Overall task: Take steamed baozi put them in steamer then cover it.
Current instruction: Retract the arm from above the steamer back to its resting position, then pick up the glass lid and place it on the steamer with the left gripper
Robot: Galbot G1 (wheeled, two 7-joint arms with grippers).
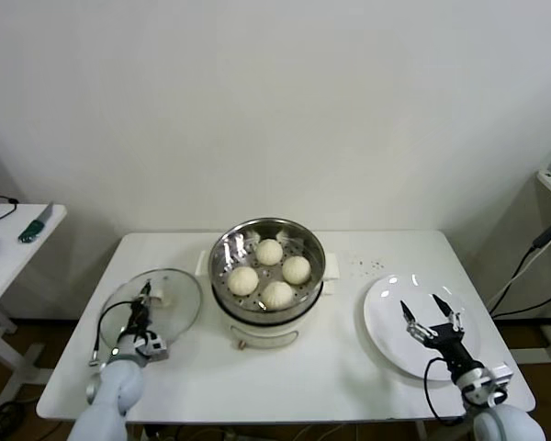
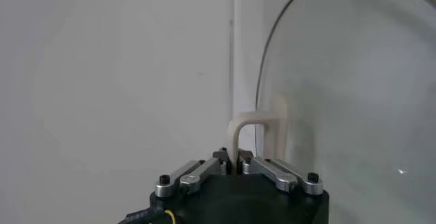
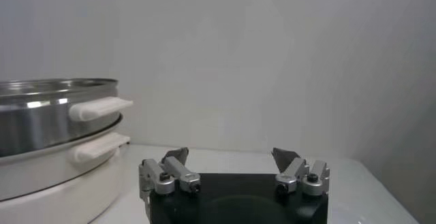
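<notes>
Several cream-white steamed baozi (image 1: 269, 272) lie inside the shiny steel steamer (image 1: 311, 244), which stands at the table's middle on a white pot base. The glass cover (image 1: 174, 312) lies flat on the table to the steamer's left. My left gripper (image 1: 144, 296) is shut on the cover's cream handle (image 2: 253, 126); in the left wrist view the jaws pinch the handle's thin leg and the glass dome (image 2: 354, 96) fills the side. My right gripper (image 1: 427, 311) hovers open over the white plate (image 1: 386, 322), with nothing between its fingers. The steamer's rim (image 3: 48, 89) shows in the right wrist view.
The bare white plate sits at the table's right. A small side table (image 1: 9, 248) with a green tool stands off the table's left end. Cables hang by a shelf at the far right.
</notes>
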